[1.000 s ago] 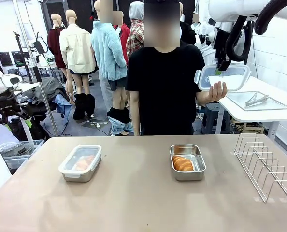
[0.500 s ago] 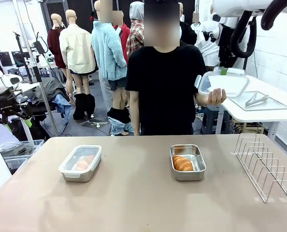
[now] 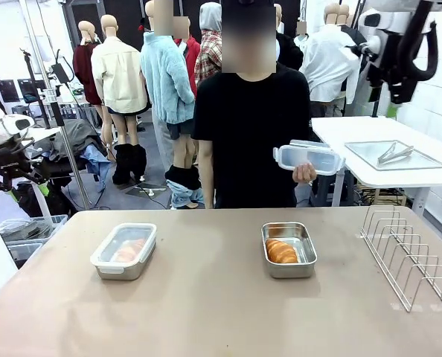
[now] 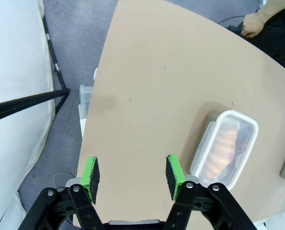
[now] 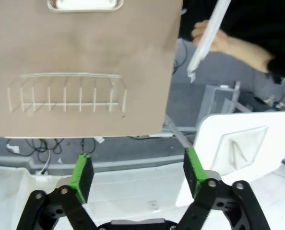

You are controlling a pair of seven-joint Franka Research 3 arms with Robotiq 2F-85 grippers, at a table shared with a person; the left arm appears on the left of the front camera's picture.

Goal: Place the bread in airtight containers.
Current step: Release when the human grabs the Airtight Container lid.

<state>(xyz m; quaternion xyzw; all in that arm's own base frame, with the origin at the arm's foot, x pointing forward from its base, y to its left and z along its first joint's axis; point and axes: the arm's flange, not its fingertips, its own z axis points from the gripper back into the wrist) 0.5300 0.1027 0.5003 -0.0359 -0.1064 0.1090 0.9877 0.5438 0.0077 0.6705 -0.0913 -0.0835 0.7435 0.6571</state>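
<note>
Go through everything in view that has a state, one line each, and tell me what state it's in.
Left container: lidded, bread inside.
Right container: lid off, bread inside.
Lid: in the person's hand, above the table's far edge.
Left gripper: open, empty.
Right gripper: open, empty.
Wire rack: upright, empty.

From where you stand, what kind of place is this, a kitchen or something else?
Probably a robot lab or test workshop, not a kitchen: a plain table with a wire rack, camera stands and cables behind it, and the open right gripper over the floor.
</note>
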